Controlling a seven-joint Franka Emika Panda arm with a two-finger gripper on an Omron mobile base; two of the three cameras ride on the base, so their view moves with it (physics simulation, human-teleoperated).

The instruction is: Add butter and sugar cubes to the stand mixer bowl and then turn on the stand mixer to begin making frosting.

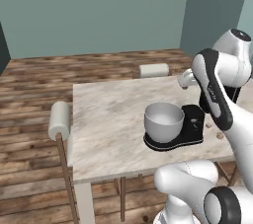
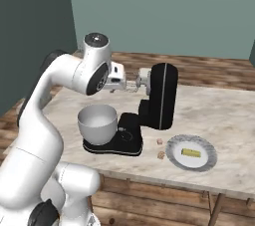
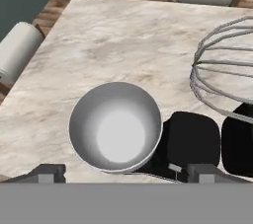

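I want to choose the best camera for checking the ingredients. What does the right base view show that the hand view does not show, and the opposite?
The right base view alone shows the plate with the butter on it, two small sugar cubes beside it, and the stand mixer head raised. The hand view alone looks straight into the stand mixer bowl, which is empty, and shows the wire whisk close up. Both show the bowl on the black base and the marble table.
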